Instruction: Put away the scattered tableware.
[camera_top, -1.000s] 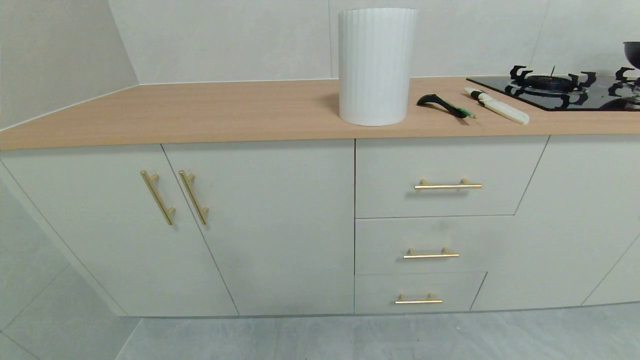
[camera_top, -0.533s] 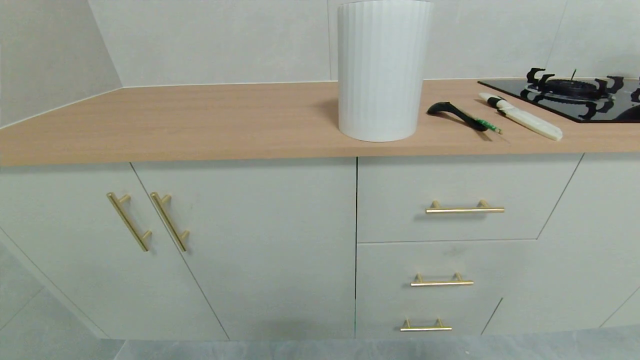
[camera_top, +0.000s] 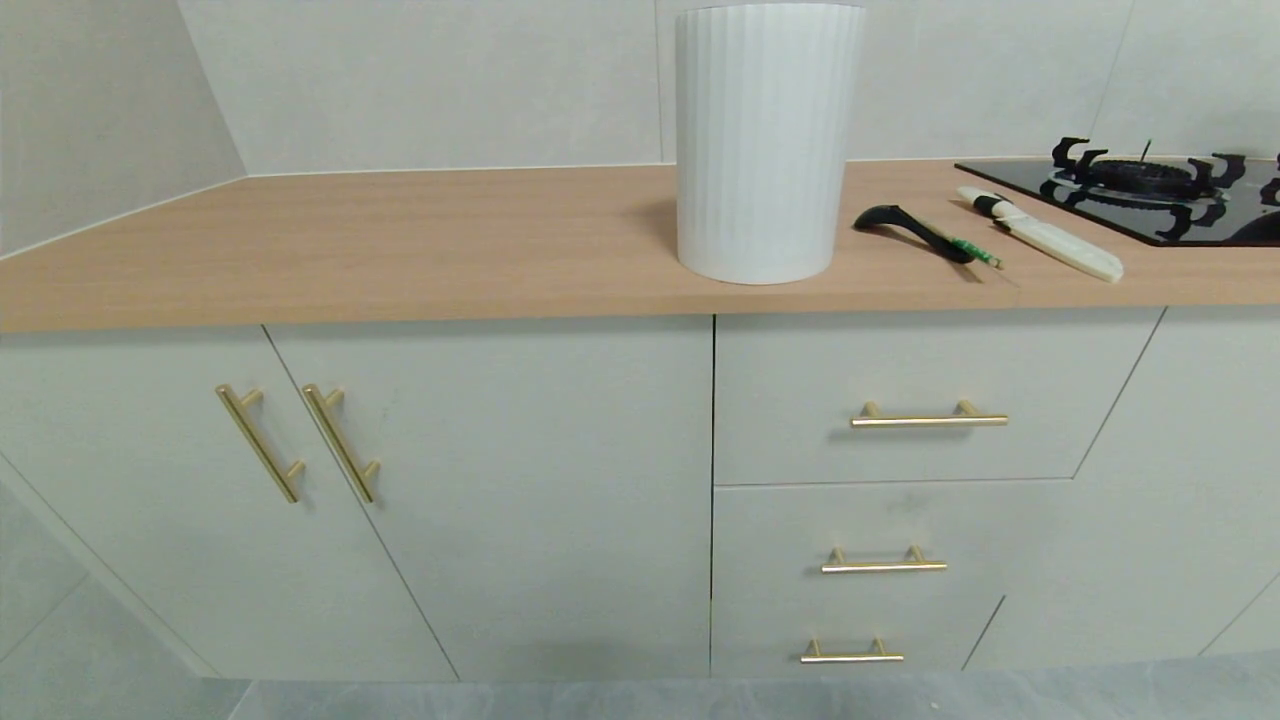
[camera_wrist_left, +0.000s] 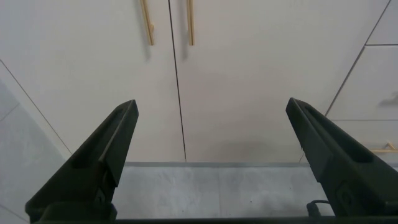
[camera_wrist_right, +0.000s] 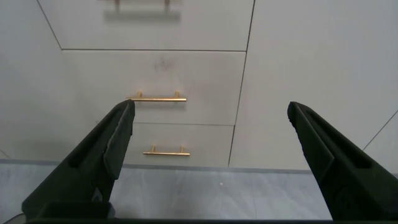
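Tableware is sitting on the wooden countertop (camera_top: 400, 240), right of centre in the head view: a black-handled utensil (camera_top: 905, 228) with a green tip is lying just right of the tall white ribbed canister (camera_top: 760, 140), not touching it. A white utensil (camera_top: 1045, 237) with a black band is lying slantwise beside it, between the black one and the black glass hob (camera_top: 1140, 185). The two utensils are lying close together but apart. The canister is standing upright near the counter's front edge, above the seam between the cabinet doors (camera_top: 480, 480) and the drawer stack (camera_top: 900, 360). All drawers and doors are sitting shut. The left gripper (camera_wrist_left: 210, 106) is hanging low with jaws spread wide and nothing between them, facing the double doors and their two gold handles (camera_wrist_left: 147, 22), with grey floor (camera_wrist_left: 217, 186) below. The right gripper (camera_wrist_right: 210, 106) is likewise gaping wide and holding nothing, pointing at the lower drawer handles (camera_wrist_right: 157, 98).
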